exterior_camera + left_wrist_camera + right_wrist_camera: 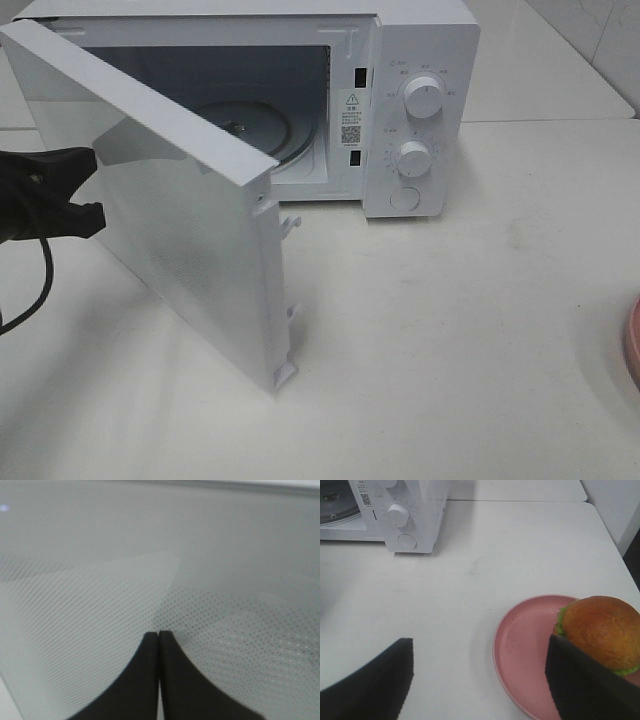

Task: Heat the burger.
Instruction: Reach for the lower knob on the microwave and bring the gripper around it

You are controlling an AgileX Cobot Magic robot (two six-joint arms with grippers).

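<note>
White microwave (400, 110) door (180, 210) swung wide, my left pincer (159, 635) pinched closed at its dotted glass — my right pincer (480, 680) spread open, empty, over the tabletop (485, 570), the burger (602, 630) on its pink plate (520, 650) near the right edge.

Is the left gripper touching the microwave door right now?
Cannot tell. In the exterior high view the left gripper overlaps the microwave door edge; in the left wrist view its shut jaws face the dotted glass up close, but neither shows contact or a gap.
</note>
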